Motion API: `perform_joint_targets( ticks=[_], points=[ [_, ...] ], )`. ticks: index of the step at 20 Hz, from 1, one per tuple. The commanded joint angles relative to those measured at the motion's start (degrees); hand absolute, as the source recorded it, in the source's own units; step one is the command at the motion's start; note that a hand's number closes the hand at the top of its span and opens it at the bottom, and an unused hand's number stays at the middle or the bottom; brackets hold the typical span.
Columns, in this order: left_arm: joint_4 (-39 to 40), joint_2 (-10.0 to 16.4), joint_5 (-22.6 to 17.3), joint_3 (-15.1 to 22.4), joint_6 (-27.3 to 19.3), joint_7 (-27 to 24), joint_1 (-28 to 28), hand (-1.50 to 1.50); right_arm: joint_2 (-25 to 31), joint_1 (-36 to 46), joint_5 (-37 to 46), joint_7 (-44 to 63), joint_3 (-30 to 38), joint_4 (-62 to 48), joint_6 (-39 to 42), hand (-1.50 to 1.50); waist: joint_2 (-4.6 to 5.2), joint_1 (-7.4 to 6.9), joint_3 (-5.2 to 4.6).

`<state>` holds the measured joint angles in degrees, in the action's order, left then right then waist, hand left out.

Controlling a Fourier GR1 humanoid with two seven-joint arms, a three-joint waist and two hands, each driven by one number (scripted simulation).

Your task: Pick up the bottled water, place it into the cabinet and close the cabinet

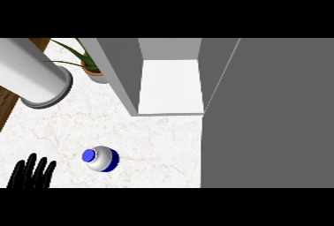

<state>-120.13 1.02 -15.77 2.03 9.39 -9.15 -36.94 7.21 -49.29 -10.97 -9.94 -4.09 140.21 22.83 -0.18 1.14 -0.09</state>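
The bottled water (101, 158) stands upright on the marbled counter, seen from above: a blue cap, a pale body and a blue band. My left hand (32, 174) rests at the lower left edge, fingers straight and up, a short way left of the bottle and not touching it. The grey cabinet (124, 70) stands at the back with its white inner floor (171, 86) showing. Its open door (271, 114) is a large grey panel filling the right side. My right hand shows nowhere.
A thick white cylinder (32, 75) lies across the upper left corner. A potted plant (88, 64) with long green leaves stands between it and the cabinet's left wall. A brown strip (8, 106) runs along the counter's left edge.
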Motion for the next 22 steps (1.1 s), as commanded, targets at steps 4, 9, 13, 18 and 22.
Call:
perform_joint_targets(
  ticks=[4, 9, 13, 18, 22],
  points=[
    [14.2, -0.9, 4.1, -1.0, -2.2, -2.2, 10.1, -1.50, 0.2, -7.5, -3.1, -0.6, 0.1, 9.6, 2.3, -1.50, 0.06, 0.27, 0.03],
    [25.6, -0.1, 4.8, -3.2, 0.1, -7.2, 16.0, -1.50, 2.5, -7.2, -7.8, -1.9, 5.2, 8.2, 3.8, -1.50, 0.15, -0.17, 0.04],
    [34.6, -1.0, 5.2, -4.4, -0.8, -10.3, 20.7, -1.50, 1.2, -12.4, -4.2, -5.9, 3.4, 9.7, 5.6, -1.50, 0.08, 0.39, 0.00],
    [43.3, -0.9, 6.1, -6.1, -0.4, -16.5, 23.7, -1.50, 1.7, -12.9, -6.6, -7.9, 6.9, 7.3, 6.7, -1.50, 0.10, -0.03, 0.03],
    [51.3, -1.0, 6.2, -7.1, -1.4, -21.0, 27.5, -1.50, 1.4, -13.7, -6.6, -6.5, 6.5, 10.1, 6.0, -1.50, 0.22, -0.12, -0.02]
  ],
)
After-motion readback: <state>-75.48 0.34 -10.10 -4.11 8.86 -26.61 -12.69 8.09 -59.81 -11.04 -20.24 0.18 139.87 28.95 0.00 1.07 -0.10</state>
